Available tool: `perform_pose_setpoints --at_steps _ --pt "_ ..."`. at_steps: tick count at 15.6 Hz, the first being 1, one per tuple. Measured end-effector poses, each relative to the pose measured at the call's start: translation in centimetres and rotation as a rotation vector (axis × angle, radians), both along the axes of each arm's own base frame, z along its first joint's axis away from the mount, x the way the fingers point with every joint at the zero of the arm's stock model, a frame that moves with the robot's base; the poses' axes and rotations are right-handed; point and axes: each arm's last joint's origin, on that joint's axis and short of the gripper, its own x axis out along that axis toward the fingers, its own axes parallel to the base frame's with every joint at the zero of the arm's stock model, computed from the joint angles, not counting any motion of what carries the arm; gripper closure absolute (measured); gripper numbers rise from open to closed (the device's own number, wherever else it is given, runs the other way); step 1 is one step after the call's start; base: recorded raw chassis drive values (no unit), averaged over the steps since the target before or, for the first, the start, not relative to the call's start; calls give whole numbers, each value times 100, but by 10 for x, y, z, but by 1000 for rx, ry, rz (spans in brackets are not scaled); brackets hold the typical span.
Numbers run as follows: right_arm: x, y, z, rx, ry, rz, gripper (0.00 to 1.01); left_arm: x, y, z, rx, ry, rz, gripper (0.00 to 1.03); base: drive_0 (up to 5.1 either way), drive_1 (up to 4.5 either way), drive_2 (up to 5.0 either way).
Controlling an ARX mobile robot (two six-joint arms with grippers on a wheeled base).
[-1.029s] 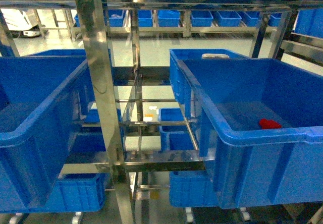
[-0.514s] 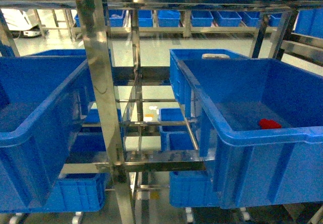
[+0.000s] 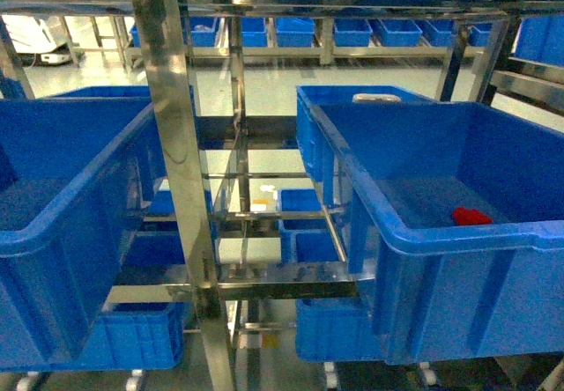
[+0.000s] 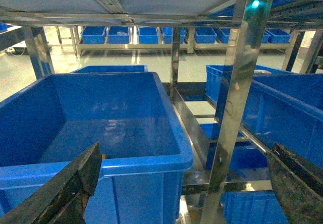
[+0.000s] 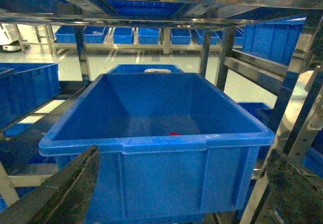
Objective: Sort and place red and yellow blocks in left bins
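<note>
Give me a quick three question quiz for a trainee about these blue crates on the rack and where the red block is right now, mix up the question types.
1. True or false: the red block lies in the left crate.
2. Multiple choice: how does the left hand stand in its wrist view? A) shut on a block B) open and empty C) out of view
3. Fill in: in the head view, a steel ____ stands between the two crates.

Key
1. False; it lies on the floor of the right crate.
2. B; its fingers are spread wide in front of the left crate, and the right hand likewise before the right crate.
3. Upright post of the rack.
</note>
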Motion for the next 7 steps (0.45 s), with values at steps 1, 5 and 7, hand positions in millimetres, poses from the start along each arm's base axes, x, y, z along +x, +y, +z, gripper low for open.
perform_pose_setpoints --at_steps 1,5,7 --pt "0 0 0 0 0 0 3 0 0 0 0 0 0 5 0 0 0" --pt "0 0 0 0 0 0 3 0 0 0 0 0 0 5 0 0 0" --pt "0 0 0 0 0 0 3 0 0 0 0 0 0 5 0 0 0"
